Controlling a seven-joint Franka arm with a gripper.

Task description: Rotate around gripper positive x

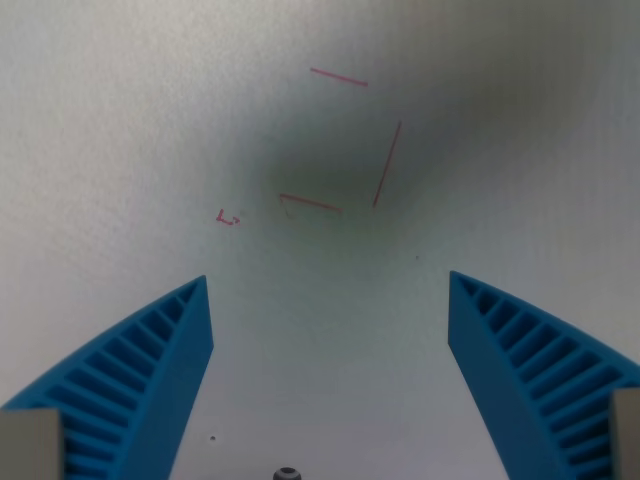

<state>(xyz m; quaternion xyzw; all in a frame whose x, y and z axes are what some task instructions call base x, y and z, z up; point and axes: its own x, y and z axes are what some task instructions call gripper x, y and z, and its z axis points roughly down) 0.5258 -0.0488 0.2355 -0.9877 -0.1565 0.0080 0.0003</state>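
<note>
A: Nearest to us, what do we have?

B: At the bottom edge we see a small dark screw head (287, 473), and a tiny dark speck (212, 437) to its left on the counter (100, 120)

A: And the gripper (328, 295)?

B: We see its two blue ribbed fingers (150, 370), one rising from each lower corner, tips spread wide apart with only bare counter between them. We hold nothing

A: Beyond the tips?

B: We find a small red mark (228, 218) toward the wrist view's left, then three thin red lines (310, 203): one short stroke just past the tips, a slanted one at the wrist view's right, and a third farther off. They sit apart, like sides of an unclosed square

A: Anything over them?

B: A soft dark shadow (330, 160) lies across the lines; the rest of the counter is pale and plain
</note>
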